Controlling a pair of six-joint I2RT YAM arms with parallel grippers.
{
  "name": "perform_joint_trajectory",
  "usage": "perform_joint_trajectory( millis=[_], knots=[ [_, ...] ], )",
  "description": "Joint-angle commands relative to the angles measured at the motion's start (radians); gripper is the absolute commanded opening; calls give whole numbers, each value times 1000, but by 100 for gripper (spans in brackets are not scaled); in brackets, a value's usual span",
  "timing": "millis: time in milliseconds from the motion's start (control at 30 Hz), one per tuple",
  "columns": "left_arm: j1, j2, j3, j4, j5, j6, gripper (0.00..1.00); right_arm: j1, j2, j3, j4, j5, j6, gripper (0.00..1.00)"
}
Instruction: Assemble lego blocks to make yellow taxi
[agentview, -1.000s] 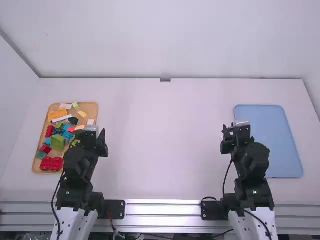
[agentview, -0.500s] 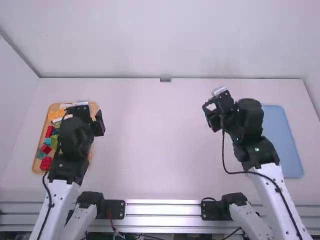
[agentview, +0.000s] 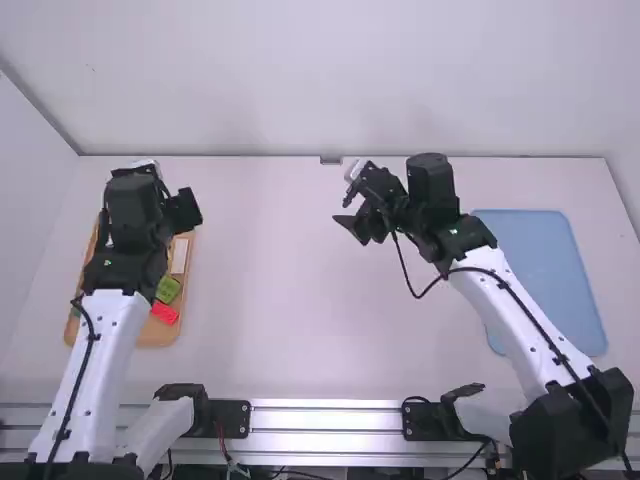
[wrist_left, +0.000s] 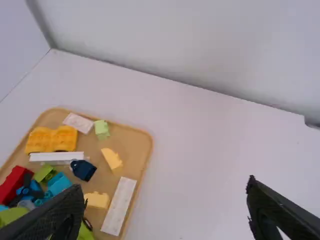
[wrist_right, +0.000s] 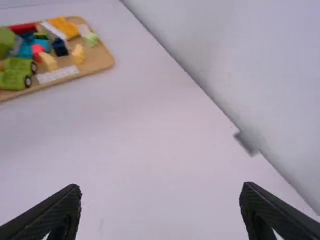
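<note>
One chunky yellow block (wrist_left: 65, 137) (pale ones too) sits in the wooden tray (wrist_left: 143, 145); nearby, the left hand (agentview: 183, 211) is spread, as is the right hand (agentview: 351, 211) above the counter (agentview: 270, 320).

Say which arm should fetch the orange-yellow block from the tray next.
Left, probably: the open left gripper hangs near the tray holding the orange-yellow block, while the right gripper hangs farther off over the table.
</note>
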Motion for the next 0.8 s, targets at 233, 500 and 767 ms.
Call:
perform_joint_trajectory(
  millis=[233,500,767],
  knots=[
    [171,125,150,-55,-40,-110,95,49,171,181,4,-229,-102,95],
    [207,208,196,-89,-86,-25,99,95,235,233,-9,-262,-128,99],
    [223,195,200,-285,-311,-393,99,118,238,235,-11,-211,-158,99]
  ],
)
